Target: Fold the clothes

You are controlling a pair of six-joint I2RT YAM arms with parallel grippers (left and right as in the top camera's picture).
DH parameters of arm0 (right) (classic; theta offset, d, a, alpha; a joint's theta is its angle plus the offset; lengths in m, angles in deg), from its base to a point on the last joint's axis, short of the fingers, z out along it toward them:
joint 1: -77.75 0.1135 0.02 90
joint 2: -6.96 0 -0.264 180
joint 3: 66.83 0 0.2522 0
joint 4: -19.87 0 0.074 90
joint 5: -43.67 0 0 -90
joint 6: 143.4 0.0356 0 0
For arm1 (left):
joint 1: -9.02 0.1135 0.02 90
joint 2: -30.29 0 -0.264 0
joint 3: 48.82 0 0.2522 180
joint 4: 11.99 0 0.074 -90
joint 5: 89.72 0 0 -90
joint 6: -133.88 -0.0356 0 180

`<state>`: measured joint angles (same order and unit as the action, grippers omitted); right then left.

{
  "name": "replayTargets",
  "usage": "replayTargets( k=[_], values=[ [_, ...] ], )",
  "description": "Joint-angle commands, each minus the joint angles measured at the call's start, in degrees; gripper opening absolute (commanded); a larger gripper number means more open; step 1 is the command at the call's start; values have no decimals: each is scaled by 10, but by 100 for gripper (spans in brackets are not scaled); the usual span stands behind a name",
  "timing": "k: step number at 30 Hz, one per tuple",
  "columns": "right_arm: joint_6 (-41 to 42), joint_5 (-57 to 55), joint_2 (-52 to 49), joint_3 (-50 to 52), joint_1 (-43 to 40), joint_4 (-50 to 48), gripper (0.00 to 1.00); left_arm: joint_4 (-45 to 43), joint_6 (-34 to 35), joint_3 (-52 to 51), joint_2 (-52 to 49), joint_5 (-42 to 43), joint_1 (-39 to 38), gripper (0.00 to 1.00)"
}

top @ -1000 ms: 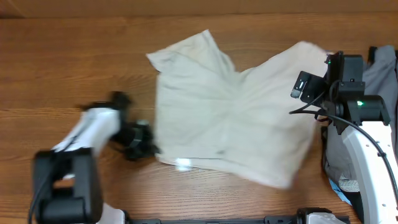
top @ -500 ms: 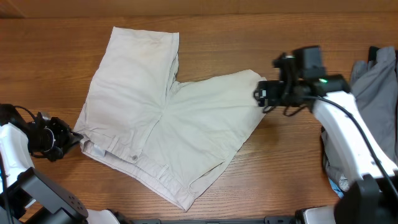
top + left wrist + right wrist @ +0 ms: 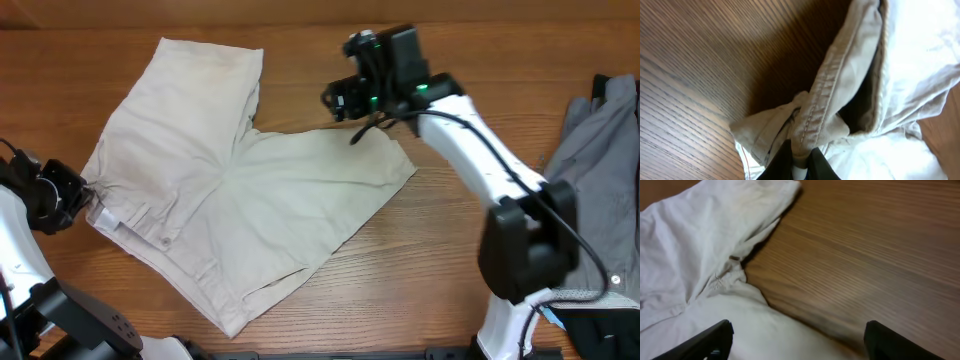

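Observation:
The pale beige shorts [image 3: 240,190] lie spread flat on the wooden table, waistband toward the lower left, two legs pointing up and right. My left gripper [image 3: 75,195] is shut on the waistband's left corner [image 3: 812,120], pinching a fold of it between the fingers [image 3: 800,160]. My right gripper [image 3: 340,100] hovers open above the upper edge of the right leg, near the crotch. In the right wrist view its fingers [image 3: 797,340] stand wide apart over the cloth [image 3: 700,270], holding nothing.
A grey garment [image 3: 600,170] lies heaped at the right table edge. Bare wood [image 3: 480,60] shows along the back and to the right of the shorts.
The shorts were pulled left and flattened out. My left gripper dragged the waistband corner leftward. My right gripper moved left and toward the back, open.

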<state>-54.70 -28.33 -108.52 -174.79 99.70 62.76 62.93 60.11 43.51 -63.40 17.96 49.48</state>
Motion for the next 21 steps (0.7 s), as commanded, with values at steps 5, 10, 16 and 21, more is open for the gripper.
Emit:
replayTargets(
  k=[5,10,16,21],
  values=[
    [-2,27,-119,-7,86,-161,91,6,7,-6,11,-31,-43,15],
    [20,23,-166,-8,111,-230,91,21,5,-6,11,-63,-58,15],
    [99,50,-200,-22,111,-273,83,34,5,-6,11,-78,-64,15],
    [238,90,-213,-110,110,-207,82,35,5,-6,11,-78,-64,15]
  ],
)
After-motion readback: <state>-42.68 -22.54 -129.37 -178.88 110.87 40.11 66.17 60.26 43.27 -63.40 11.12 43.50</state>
